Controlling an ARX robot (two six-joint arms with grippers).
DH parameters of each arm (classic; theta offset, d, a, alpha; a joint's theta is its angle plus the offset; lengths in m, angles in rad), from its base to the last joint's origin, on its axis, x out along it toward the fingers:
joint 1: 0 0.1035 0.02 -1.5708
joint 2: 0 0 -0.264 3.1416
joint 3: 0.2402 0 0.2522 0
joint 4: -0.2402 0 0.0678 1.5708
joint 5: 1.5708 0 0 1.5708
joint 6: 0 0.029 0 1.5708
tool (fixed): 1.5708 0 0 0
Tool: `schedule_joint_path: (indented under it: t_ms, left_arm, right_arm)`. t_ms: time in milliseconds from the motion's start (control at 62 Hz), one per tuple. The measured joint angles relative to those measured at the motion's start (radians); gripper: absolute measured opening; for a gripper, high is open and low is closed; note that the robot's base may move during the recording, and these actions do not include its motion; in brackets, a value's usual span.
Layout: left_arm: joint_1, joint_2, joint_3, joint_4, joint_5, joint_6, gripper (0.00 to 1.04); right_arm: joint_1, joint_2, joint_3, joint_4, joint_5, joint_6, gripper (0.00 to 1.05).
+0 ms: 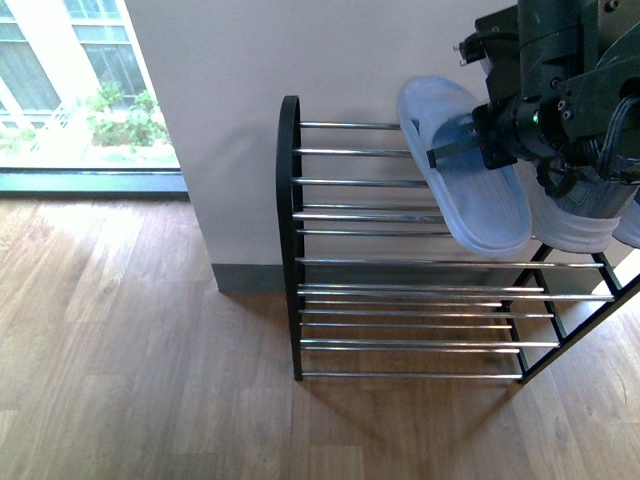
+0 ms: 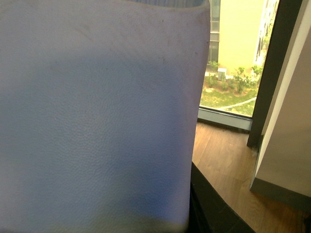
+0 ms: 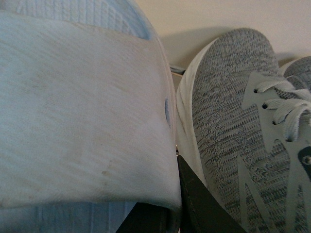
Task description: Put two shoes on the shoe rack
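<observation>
Against the pale wall, right gripper (image 1: 440, 152) jaws clamp 1 sandal (image 1: 478, 205) over the rack (image 1: 290, 240).

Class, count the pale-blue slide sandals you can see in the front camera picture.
1. The sandal is held over the top tier of the shoe rack, in the right gripper. A second may be hidden behind the arm.

Rack (image 1: 400, 262): glossy chrome bars, black frame. Slide (image 1: 470, 170): matt pale-blue rubber. Sneaker (image 3: 233, 126): grey knit. Floor (image 1: 130, 350): wood.

Wooden floor (image 1: 130, 350), pale wall (image 1: 250, 60), window (image 1: 70, 80) showing greenery outside.
</observation>
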Motion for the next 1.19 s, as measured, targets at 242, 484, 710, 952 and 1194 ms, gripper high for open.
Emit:
schedule_joint_path:
  t_ms: [242, 484, 710, 952, 1194]
  left_arm:
    - [0.000, 0.000, 0.000, 0.000, 0.000, 0.000, 0.02]
    - [0.000, 0.000, 0.000, 0.000, 0.000, 0.000, 0.02]
    - [0.000, 0.000, 0.000, 0.000, 0.000, 0.000, 0.02]
    - [0.000, 0.000, 0.000, 0.000, 0.000, 0.000, 0.02]
    - [0.000, 0.000, 0.000, 0.000, 0.000, 0.000, 0.02]
  right_arm:
    - [-0.030, 0.094, 0.086, -0.012, 0.039, -0.027, 0.01]
    - [-0.031, 0.136, 0.166, -0.032, 0.060, -0.026, 0.01]
    - [-0.038, 0.141, 0.180, -0.053, 0.063, -0.037, 0.02]
    - [-0.066, 0.042, 0.117, -0.189, -0.087, 0.049, 0.44]
    - [-0.140, -0.227, -0.051, -0.157, -0.188, 0.020, 0.79]
